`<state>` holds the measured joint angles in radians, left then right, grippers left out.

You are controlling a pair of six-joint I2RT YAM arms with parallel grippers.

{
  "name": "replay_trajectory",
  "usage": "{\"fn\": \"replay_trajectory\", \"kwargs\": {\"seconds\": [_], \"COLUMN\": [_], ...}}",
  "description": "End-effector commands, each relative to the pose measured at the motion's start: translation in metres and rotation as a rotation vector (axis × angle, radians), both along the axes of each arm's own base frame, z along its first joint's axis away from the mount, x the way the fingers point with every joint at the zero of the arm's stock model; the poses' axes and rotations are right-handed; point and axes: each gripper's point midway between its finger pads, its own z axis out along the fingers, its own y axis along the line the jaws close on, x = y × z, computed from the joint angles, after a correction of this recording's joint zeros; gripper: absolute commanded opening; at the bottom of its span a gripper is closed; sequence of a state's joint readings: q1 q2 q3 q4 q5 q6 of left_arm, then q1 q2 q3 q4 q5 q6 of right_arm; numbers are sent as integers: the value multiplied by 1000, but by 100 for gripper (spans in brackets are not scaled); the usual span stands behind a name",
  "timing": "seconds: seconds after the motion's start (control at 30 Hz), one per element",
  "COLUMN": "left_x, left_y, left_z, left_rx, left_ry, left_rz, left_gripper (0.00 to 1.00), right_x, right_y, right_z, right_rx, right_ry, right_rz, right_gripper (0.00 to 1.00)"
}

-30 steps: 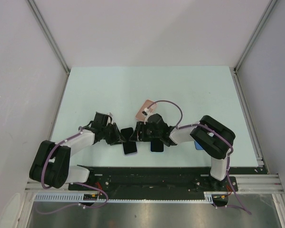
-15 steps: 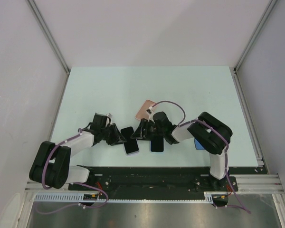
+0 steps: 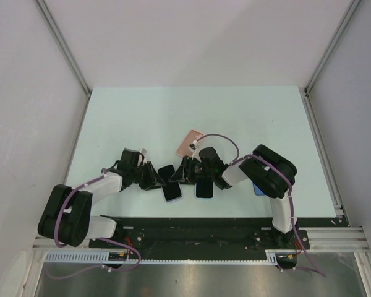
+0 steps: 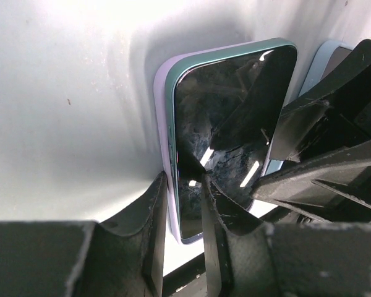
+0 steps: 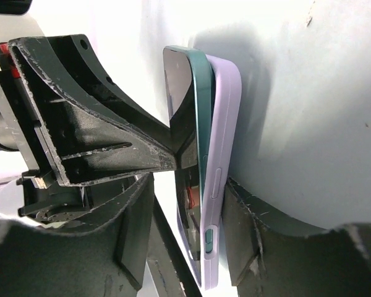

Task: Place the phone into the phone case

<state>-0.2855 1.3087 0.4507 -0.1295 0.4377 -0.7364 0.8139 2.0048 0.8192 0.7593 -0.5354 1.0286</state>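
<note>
Scene: Two arms meet over a dark-screened phone (image 4: 235, 136) lying in a lilac phone case (image 4: 161, 136), near the bench's (image 3: 173, 111) near edge, a little left of centre.
Left claw: The left claw (image 4: 182, 182) is drawn narrow across the case's long wall — one finger outside the lilac wall, the other tip on the glass. It reads as a pinch on the case's edge.
Right claw: The right claw (image 5: 187, 192) stands about half open, a finger to either side of phone and case seen edge-on. A gap shows on the screen side, so it grips nothing.
Fit: The phone's green rim sits proud of the case, more so at one end; judged not fully seated.
Step in hand: Seating the phone. Done well, the left claw steadies the case while the right presses the glass down over the raised rim, one corner at a time — square to the screen and clear of the side buttons.
Surface: Pale matt bench, lightly speckled; a case may skid on it under a sideways push.
Room: White walls on three sides, black rail (image 3: 204, 226) along the near edge. A second dark phone (image 3: 204, 188) lies just right of the work, a pink slab (image 3: 189, 142) farther back, and a blue object (image 3: 258, 188) lies partly under the right arm.
</note>
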Motion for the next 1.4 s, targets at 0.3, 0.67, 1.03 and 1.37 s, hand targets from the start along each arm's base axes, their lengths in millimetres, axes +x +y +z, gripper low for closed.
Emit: {"fn": "replay_trajectory", "kwargs": {"seconds": [0.3, 0.67, 1.03, 1.37], "left_x": [-17, 9, -4, -8], "left_y": [-13, 9, -21, -25], "left_z": [25, 117, 208, 245], "left_rx": [-60, -9, -469, -593], "left_ry": [-12, -269, -503, -633], "left_rz": [-67, -54, -133, -136], "left_gripper": [36, 68, 77, 78], "right_x": [-12, -3, -25, -48], "right_y": [14, -15, -44, -59], "right_z": [42, 104, 178, 219], "right_rx": [150, 255, 425, 597], "right_ry": [-98, -242, -434, -449], "right_rz": [139, 208, 297, 311], "right_gripper": [17, 0, 0, 1]}}
